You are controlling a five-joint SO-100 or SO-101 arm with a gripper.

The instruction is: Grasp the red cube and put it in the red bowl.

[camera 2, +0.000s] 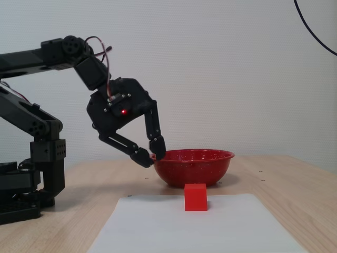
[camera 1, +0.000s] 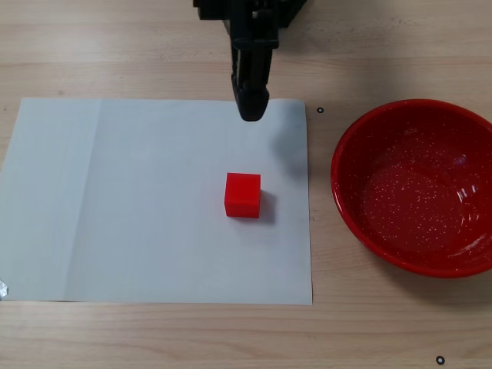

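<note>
The small red cube [camera 1: 243, 194] sits on a white sheet of paper, right of the sheet's middle; it also shows in the side fixed view [camera 2: 195, 196]. The large red speckled bowl [camera 1: 415, 184] stands empty on the wooden table to the right of the paper, and behind the cube in the side view [camera 2: 192, 168]. My black gripper [camera 1: 250, 108] hangs above the far edge of the paper, well behind the cube. In the side view the gripper [camera 2: 151, 158] points down with its fingertips together, holding nothing, a little above the table.
The white paper [camera 1: 138, 200] covers most of the table's middle and left. The arm's base [camera 2: 31, 174] stands at the left in the side view. A black cable [camera 2: 316, 31] hangs at the top right there.
</note>
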